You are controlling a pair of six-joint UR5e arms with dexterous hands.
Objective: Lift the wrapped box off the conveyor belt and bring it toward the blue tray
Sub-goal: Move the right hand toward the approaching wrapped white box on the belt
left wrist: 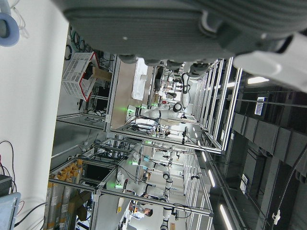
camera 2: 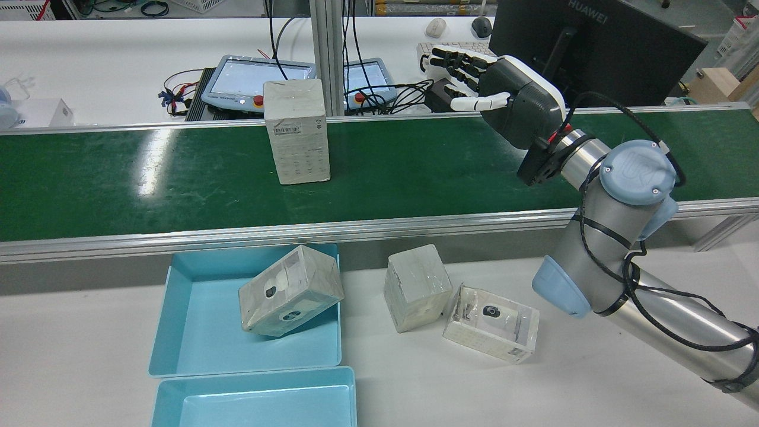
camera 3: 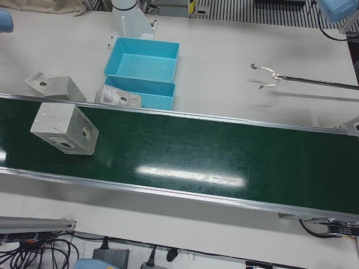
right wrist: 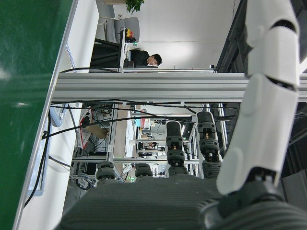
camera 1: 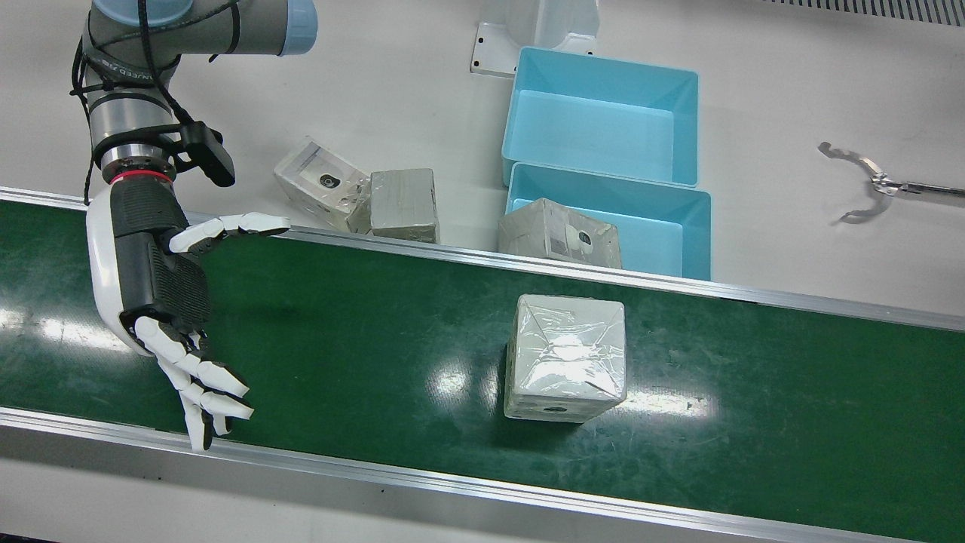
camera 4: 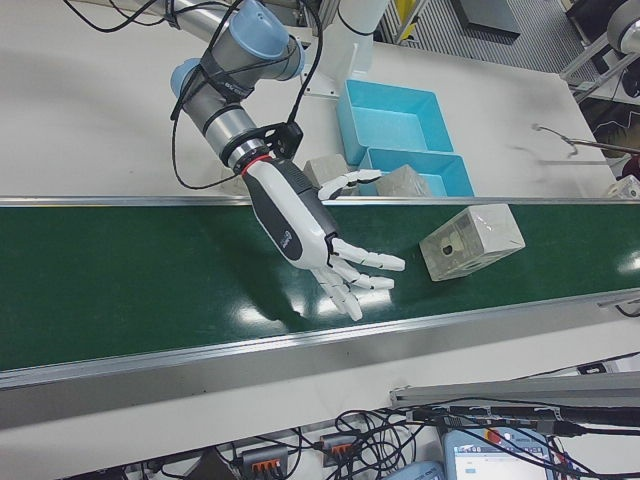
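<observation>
- Right robot hand (camera 1: 162, 302) hovered over the belt (camera 1: 362, 339), fingers spread apart, holding nothing.
- Left robot hand (left wrist: 201, 28) showed only in its own camera; its finger state could not be told.
- Wrapped box (camera 1: 565, 358) stood on the belt, well apart from the open palm, beyond the fingertips.
- Step looked like the approach, with no grasp yet.
- Next, it probably needed to reach across, close around the box, then lift toward the blue tray (camera 1: 678, 234) on the bench (camera 1: 392, 90).

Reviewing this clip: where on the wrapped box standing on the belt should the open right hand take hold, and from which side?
Probably across the wrapped box at its two upright side faces, coming along the belt from the right hand side. The box stands tall and free on the belt, with open belt between it and the spread fingers. Its film looks slick, so grip its flat faces, not the folded top.
</observation>
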